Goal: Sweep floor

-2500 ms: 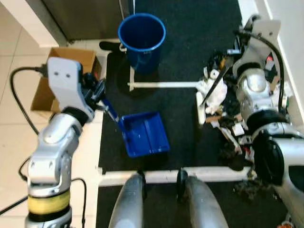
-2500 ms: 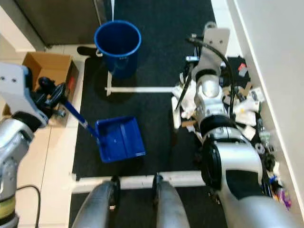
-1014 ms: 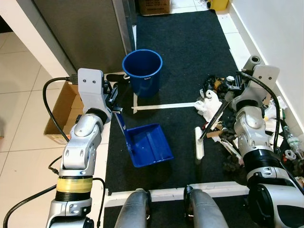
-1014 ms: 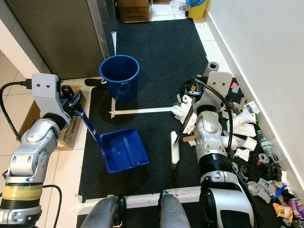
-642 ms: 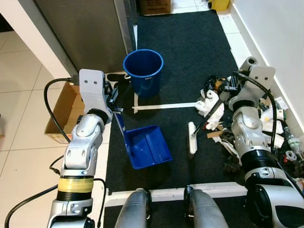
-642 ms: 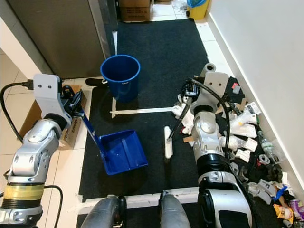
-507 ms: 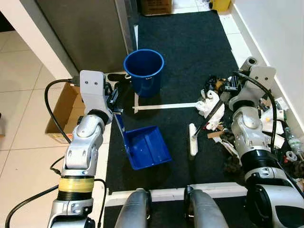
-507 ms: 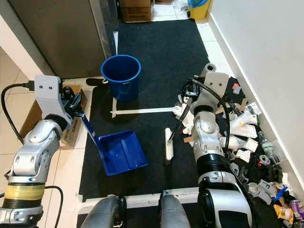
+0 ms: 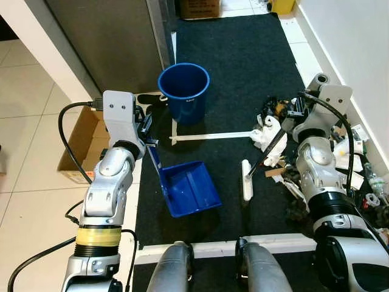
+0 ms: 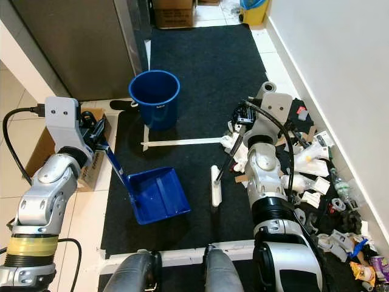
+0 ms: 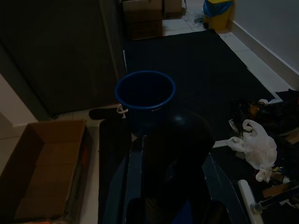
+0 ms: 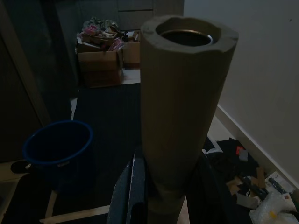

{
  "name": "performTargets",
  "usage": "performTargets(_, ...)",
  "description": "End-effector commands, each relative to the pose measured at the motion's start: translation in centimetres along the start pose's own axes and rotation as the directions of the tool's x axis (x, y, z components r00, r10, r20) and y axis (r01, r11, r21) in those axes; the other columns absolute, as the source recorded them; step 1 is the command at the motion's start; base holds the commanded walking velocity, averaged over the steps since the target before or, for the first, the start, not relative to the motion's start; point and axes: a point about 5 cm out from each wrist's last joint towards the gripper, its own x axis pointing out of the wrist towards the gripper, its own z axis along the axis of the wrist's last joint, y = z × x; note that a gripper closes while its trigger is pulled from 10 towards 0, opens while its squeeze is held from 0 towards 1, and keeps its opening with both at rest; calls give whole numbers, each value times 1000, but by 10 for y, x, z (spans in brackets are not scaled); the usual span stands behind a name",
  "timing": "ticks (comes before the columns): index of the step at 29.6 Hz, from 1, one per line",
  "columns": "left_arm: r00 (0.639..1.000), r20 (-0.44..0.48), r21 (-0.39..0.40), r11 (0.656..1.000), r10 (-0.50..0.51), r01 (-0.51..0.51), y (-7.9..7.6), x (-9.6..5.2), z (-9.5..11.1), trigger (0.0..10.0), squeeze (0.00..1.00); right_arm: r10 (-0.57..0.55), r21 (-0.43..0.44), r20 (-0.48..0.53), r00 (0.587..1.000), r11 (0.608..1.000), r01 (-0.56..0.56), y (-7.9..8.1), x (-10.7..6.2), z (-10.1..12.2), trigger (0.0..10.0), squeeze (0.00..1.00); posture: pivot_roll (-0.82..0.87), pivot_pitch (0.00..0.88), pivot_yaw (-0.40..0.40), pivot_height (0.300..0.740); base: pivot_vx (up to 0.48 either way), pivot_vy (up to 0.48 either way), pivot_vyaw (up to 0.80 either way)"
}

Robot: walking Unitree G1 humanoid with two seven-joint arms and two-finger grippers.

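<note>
Blue plastic dustpan (image 9: 189, 189) lay flat on the black mat (image 9: 243, 55), below the left jaws (image 9: 148, 135), which were clamped on its handle. Its tray looked empty, so the sweeping seemed barely begun. Right of it, the broom (image 9: 246, 179) head rested on the mat below the right jaws (image 9: 290, 121), clamped on its stick. Litter (image 9: 285, 164) was heaped beside that arm.

Broom handle (image 12: 180, 107) stands between the right end effector's fingers.
</note>
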Motion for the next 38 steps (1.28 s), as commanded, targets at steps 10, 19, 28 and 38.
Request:
performTargets(10, 997, -39, 87, 994, 66, -62, 5, -8, -12, 10000, 0, 14, -65, 18, 1000, 998, -13, -1, -2, 5, 10000, 0, 9, 112, 19, 740, 0, 0, 0)
performTargets(19, 1000, -15, 23, 999, 25, -25, -2, -7, -9, 10000, 0, 22, -63, 7, 1000, 998, -22, 2, -2, 3, 10000, 0, 10, 112, 15, 740, 0, 0, 0)
performTargets(28, 999, -19, 19, 999, 33, -32, -1, -6, -8, 10000, 0, 18, -72, 1, 1000, 997, -18, -1, -2, 2, 10000, 0, 6, 109, 15, 740, 0, 0, 0)
performTargets(38, 999, -18, -8, 999, 47, -47, -1, -5, -9, 10000, 0, 23, -68, -6, 1000, 997, -23, 0, -3, 0, 10000, 0, 6, 104, 15, 740, 0, 0, 0)
